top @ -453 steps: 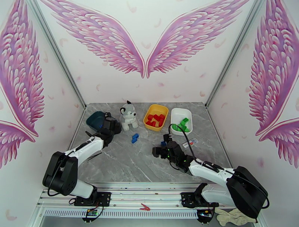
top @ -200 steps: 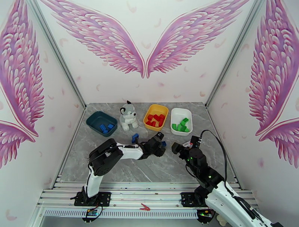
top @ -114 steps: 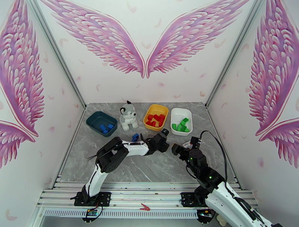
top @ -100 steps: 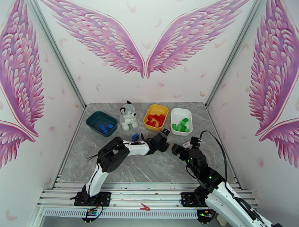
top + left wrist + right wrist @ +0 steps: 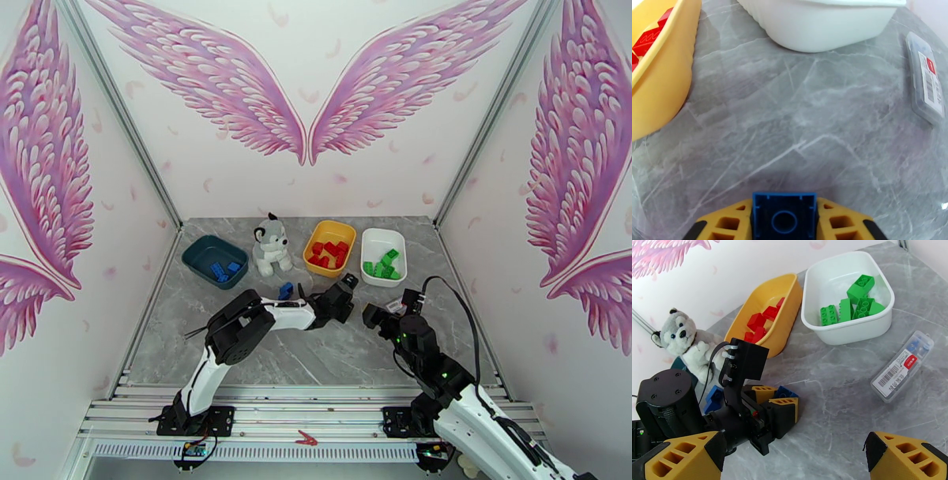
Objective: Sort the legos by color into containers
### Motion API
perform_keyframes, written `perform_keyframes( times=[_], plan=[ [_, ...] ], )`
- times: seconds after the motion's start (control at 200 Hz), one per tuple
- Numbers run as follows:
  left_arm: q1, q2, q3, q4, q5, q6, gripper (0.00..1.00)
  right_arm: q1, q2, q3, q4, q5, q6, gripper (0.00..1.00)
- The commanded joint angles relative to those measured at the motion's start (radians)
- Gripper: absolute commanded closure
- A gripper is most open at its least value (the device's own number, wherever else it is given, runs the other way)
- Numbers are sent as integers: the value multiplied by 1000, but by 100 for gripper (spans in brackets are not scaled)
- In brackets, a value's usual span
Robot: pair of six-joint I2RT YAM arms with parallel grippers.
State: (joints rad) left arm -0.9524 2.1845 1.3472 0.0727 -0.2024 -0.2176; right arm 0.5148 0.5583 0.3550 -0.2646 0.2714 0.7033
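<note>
The dark teal tray [image 5: 194, 254] sits at the far left of the table [image 5: 261, 351] with a few blue bricks [image 5: 223, 271] inside. Two loose blue bricks lie on the bare stone surface just in front of the plush dog [image 5: 271, 246]. The yellow tray [image 5: 787, 317] holds a heap of red bricks [image 5: 760, 325]. The left gripper [image 5: 784, 215] is low over the table in front of the gap between the yellow and white trays, its yellow fingers [image 5: 730, 221] pressed together on a small blue brick [image 5: 784, 205] whose underside faces the wrist camera. The white tray [image 5: 853, 334] to the right contains the green bricks [image 5: 853, 303].

All three trays stand in a row along the far edge, apart from one another. The near half of the table is open grey surface, with a strip of free stone between the yellow and white trays.

The dog stands between the teal and yellow trays, on the way from the held brick to the teal tray. A clear flat case [image 5: 902, 366] with a barcode label lies in front of the white tray, well clear of the left gripper. The right gripper [image 5: 792, 451] hangs near that case with its fingers spread wide, holding nothing.
</note>
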Motion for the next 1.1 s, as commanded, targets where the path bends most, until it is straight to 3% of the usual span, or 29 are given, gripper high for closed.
perform_keyframes(
  times=[0.0, 0.205, 0.385, 0.495, 0.645, 0.84, 1.095],
  plan=[
    [-6, -106, -109, 24, -14, -22, 72, -7, 10, -27, 40, -41, -10, 1],
    [6, -319, -271, 45, -93, -38, 74, -4, 119, -67, 206, -166, -1, 1],
    [70, -549, -449, 39, -203, -90, 74, 40, 353, -45, 368, -259, 1, 2],
    [162, -680, -549, 25, -264, -143, 73, 116, 505, 1, 444, -259, -4, 3],
    [367, -788, -616, -21, -297, -228, 72, 240, 723, 114, 495, -241, -18, 6],
    [632, -744, -546, -60, -226, -278, 71, 347, 938, 272, 505, -238, -33, 9],
    [787, -531, -319, -123, -179, -270, 68, 373, 1058, 380, 485, -258, -43, 10]
  ],
)
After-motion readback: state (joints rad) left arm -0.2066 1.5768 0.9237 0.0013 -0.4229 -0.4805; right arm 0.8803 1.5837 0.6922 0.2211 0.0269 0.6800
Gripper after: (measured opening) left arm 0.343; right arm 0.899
